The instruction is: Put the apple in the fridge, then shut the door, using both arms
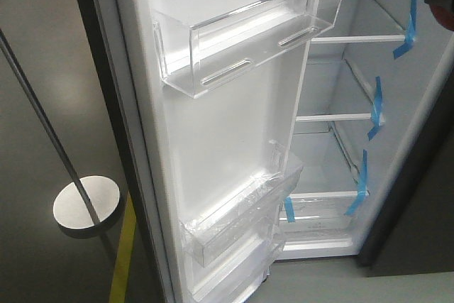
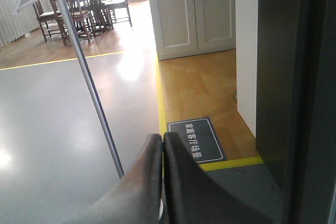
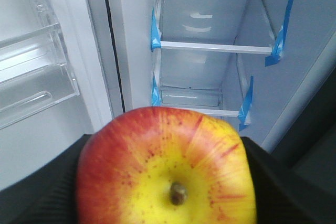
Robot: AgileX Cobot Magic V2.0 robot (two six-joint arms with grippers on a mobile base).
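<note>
Apple (image 3: 167, 166) between right fingers (image 3: 44, 195), left fingers (image 2: 184, 182) together

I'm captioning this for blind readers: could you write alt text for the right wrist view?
A red apple with a yellow patch round its stem fills the lower frame, held by the right gripper. Behind it the fridge stands open, with blue tape on its glass shelves; the door's clear bin shows at left.
</note>
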